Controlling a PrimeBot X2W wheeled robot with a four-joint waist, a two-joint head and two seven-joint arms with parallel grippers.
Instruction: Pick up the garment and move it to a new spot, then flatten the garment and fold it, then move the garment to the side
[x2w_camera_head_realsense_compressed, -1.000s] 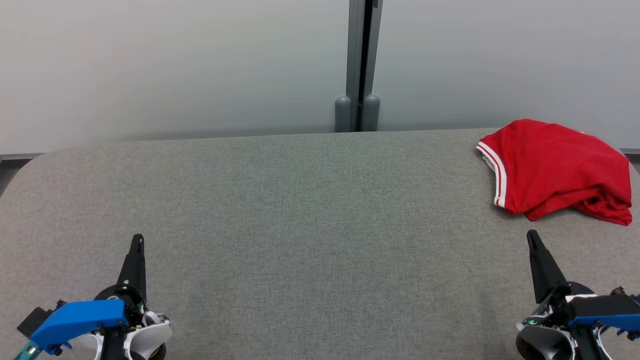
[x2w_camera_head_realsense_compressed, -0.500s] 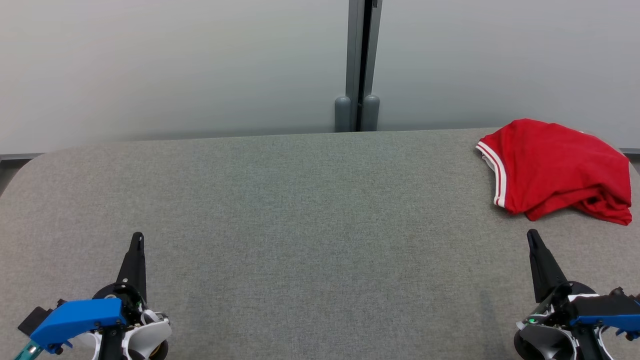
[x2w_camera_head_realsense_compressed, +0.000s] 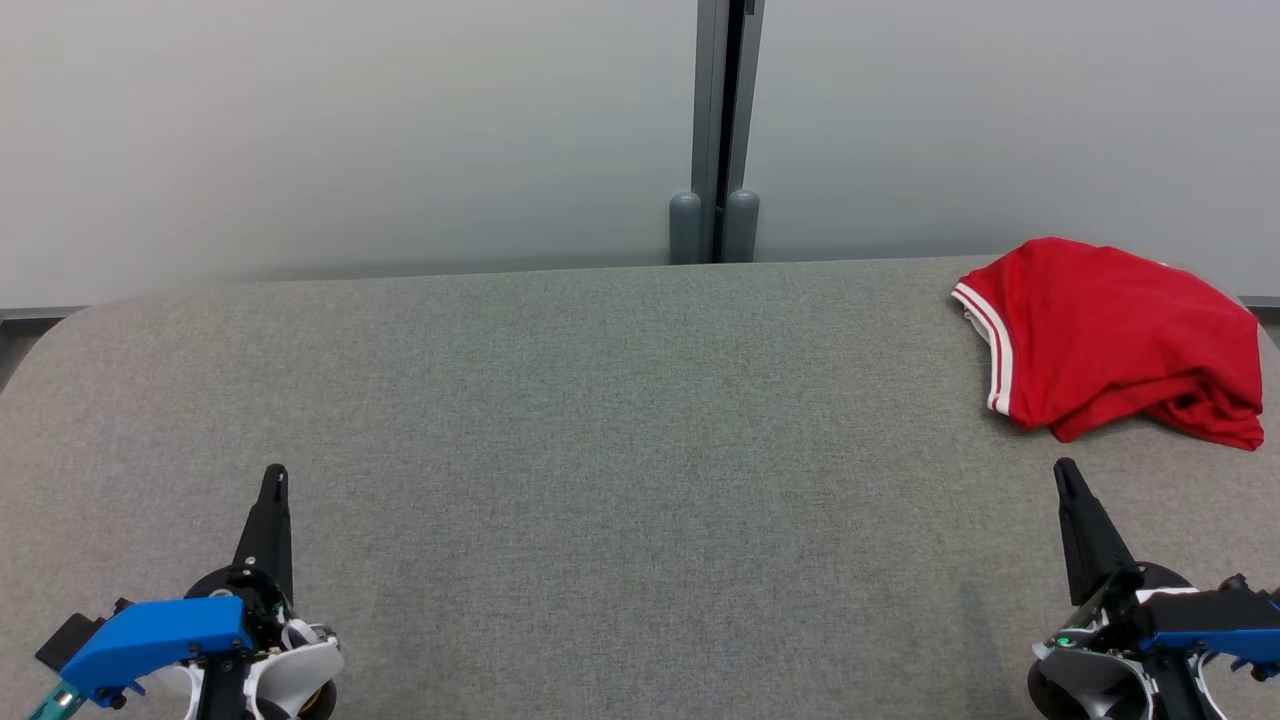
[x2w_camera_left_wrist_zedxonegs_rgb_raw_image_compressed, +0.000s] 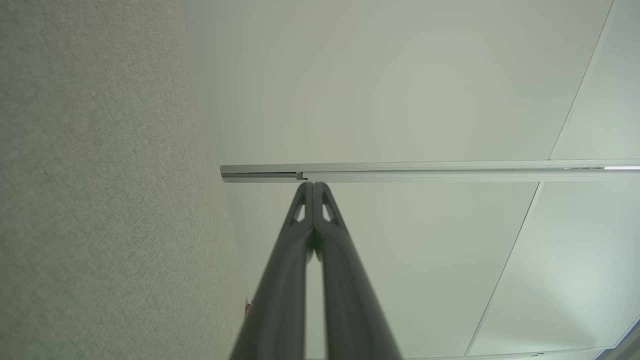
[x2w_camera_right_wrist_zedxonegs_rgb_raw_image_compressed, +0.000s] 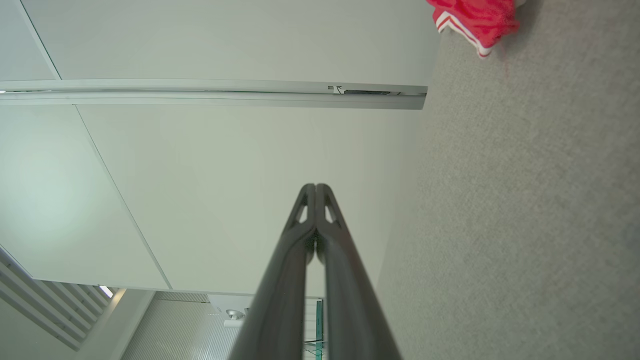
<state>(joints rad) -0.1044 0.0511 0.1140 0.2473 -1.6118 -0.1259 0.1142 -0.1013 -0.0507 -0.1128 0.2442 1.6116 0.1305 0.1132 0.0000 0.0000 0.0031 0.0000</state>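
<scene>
Head view: a crumpled red cloth garment with white-striped trim (x2w_camera_head_realsense_compressed: 1110, 340) lies at the right of the frame on the grey fabric tabletop (x2w_camera_head_realsense_compressed: 620, 420), and its folds hide its shape. The left claw (x2w_camera_head_realsense_compressed: 273, 478), lower left, and the right claw (x2w_camera_head_realsense_compressed: 1063, 470), lower right, are empty, with their bases cut off by the bottom edge.
Left wrist view: the fingers are pressed together.
Right wrist view: the fingers are together, and the garment is cropped at the upper right corner.

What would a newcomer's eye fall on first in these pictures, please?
The red garment with white-striped trim, lying bunched at the far right corner of the grey table, draws the eye first. Next come the left end effector and right end effector, both shut, over the table's near side, apart from the garment.
</scene>
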